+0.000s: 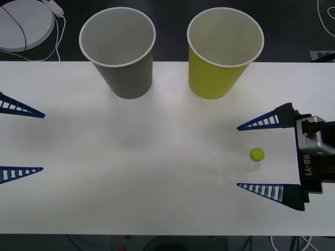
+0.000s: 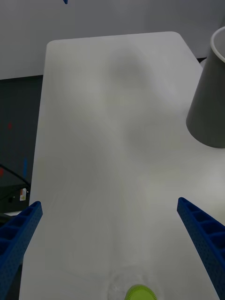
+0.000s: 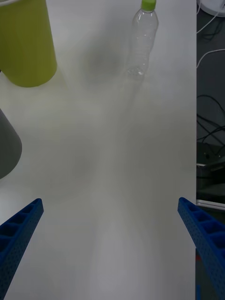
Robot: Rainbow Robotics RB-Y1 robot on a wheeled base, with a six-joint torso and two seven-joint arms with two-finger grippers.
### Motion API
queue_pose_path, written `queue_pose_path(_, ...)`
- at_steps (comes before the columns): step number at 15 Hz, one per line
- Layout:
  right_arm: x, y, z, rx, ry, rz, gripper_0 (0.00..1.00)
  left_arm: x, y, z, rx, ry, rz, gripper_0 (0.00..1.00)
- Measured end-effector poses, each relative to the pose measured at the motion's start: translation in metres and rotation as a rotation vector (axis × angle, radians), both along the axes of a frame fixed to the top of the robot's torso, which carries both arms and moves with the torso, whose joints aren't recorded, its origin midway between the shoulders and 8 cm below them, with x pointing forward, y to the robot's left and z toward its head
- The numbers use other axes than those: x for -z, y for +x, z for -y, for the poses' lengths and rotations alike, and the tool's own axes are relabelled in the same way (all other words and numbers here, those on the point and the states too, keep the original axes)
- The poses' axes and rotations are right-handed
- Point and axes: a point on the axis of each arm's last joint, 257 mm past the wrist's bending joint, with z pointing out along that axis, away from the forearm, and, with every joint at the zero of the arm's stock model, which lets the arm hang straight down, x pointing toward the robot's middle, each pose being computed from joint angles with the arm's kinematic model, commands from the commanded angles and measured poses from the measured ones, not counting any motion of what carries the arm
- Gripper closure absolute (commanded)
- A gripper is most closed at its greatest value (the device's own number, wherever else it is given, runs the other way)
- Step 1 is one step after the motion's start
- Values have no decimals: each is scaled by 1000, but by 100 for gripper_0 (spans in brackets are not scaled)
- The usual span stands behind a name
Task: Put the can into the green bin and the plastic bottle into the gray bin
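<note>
While the plastic bottle (image 1: pixel 256 155) stands upright on the white worktop (image 1: pixel 157 183), the right pincer (image 1: pixel 260 155) hovers spread wide above it, not touching, and the left pincer (image 1: pixel 21 140) waits open at the worktop's far left edge. The gray bin (image 1: pixel 119 49) and the green bin (image 1: pixel 222 49) stand side by side at the back, well apart from the bottle. Being light, clear and crinkled, the bottle could tip or squirt out if one finger reaches it first.
</note>
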Motion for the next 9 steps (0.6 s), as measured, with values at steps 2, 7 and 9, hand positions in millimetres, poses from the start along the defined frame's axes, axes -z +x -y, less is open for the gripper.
queue_pose_path(2,0,0,0,0,0,0,0,0,0,0,0,0,0,0)
queue_pose_path(7,-9,-5,-9,1,71,-34,0,0,0,0,0,0,0,0)
queue_pose_path(9,-13,-5,-9,2,96,-41,0,0,0,0,0,0,0,0)
